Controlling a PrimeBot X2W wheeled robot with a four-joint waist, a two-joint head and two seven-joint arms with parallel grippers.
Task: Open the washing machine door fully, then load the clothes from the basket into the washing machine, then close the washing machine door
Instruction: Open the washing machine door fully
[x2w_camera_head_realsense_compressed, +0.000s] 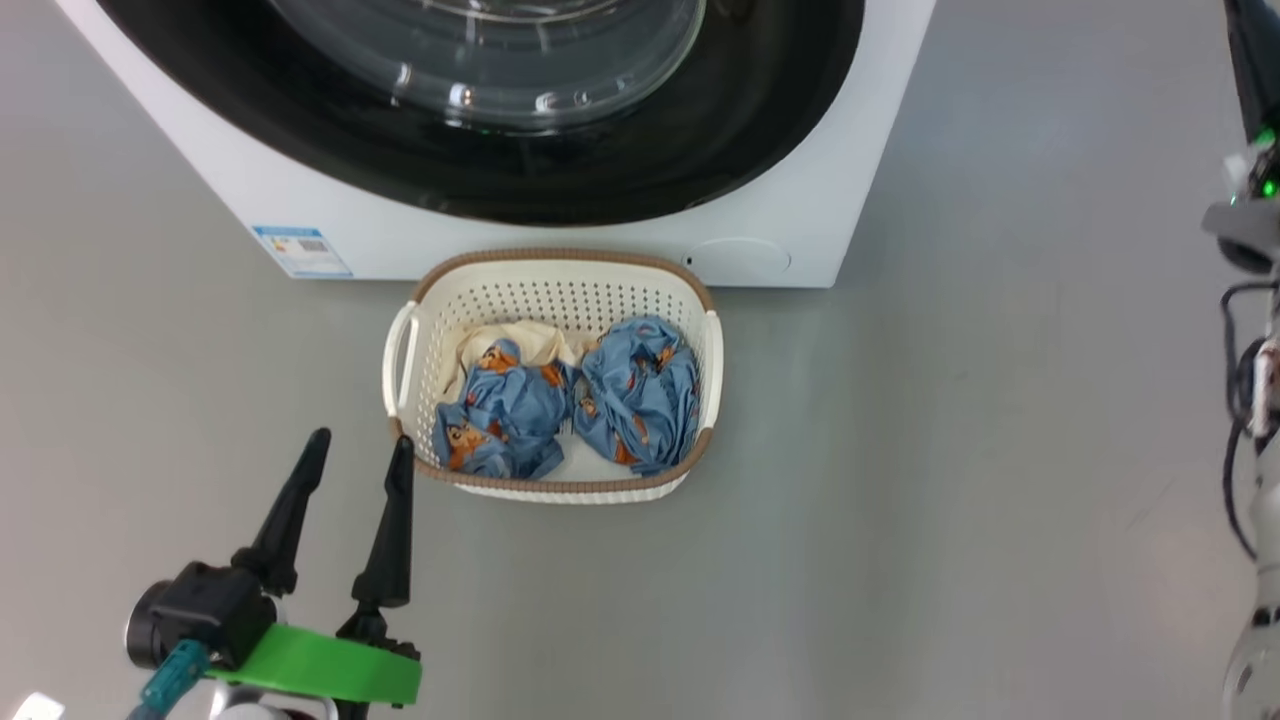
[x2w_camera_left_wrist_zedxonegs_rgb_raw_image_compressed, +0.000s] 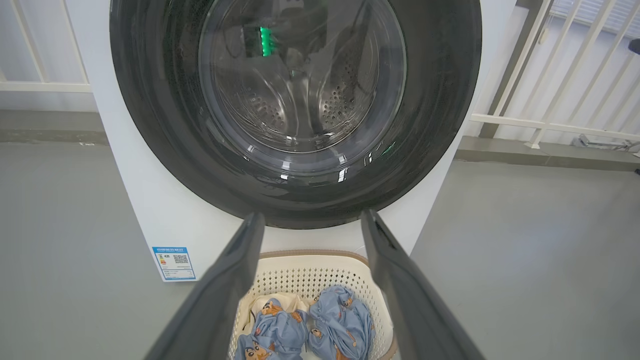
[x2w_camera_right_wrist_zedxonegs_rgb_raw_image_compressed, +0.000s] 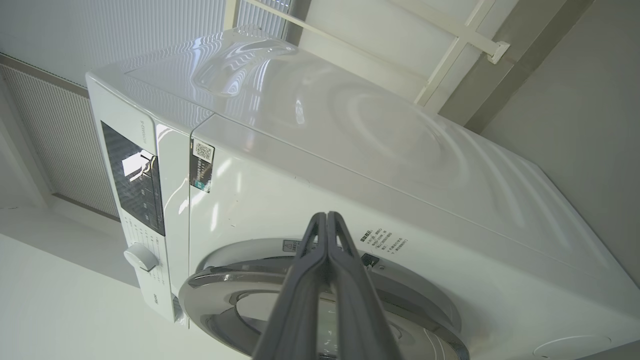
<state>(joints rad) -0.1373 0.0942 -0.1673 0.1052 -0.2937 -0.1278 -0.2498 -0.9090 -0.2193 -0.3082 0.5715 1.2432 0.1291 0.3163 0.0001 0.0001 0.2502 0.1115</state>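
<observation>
The white washing machine (x2w_camera_head_realsense_compressed: 800, 200) stands ahead with its glossy black door (x2w_camera_head_realsense_compressed: 500, 170) slightly ajar; the steel drum shows through the glass (x2w_camera_left_wrist_zedxonegs_rgb_raw_image_compressed: 295, 100). On the floor against its front sits the cream basket (x2w_camera_head_realsense_compressed: 560, 258), holding crumpled blue printed clothes (x2w_camera_head_realsense_compressed: 640, 390) and a cream cloth (x2w_camera_head_realsense_compressed: 520, 340). My left gripper (x2w_camera_head_realsense_compressed: 360, 440) is open and empty, low and just left of the basket's near corner, its fingers pointing at the door (x2w_camera_left_wrist_zedxonegs_rgb_raw_image_compressed: 295, 200). My right gripper (x2w_camera_right_wrist_zedxonegs_rgb_raw_image_compressed: 326, 215) is shut on nothing, with its tips near the door's right-hand rim.
Grey floor surrounds the machine and basket. White railings (x2w_camera_left_wrist_zedxonegs_rgb_raw_image_compressed: 550, 125) run behind the machine on both sides. A blue label sticker (x2w_camera_head_realsense_compressed: 300, 250) and a round flap (x2w_camera_head_realsense_compressed: 738, 258) sit low on the front. The control panel and knob (x2w_camera_right_wrist_zedxonegs_rgb_raw_image_compressed: 141, 256) are at the top. My right arm (x2w_camera_head_realsense_compressed: 1250, 220) rises along the right edge.
</observation>
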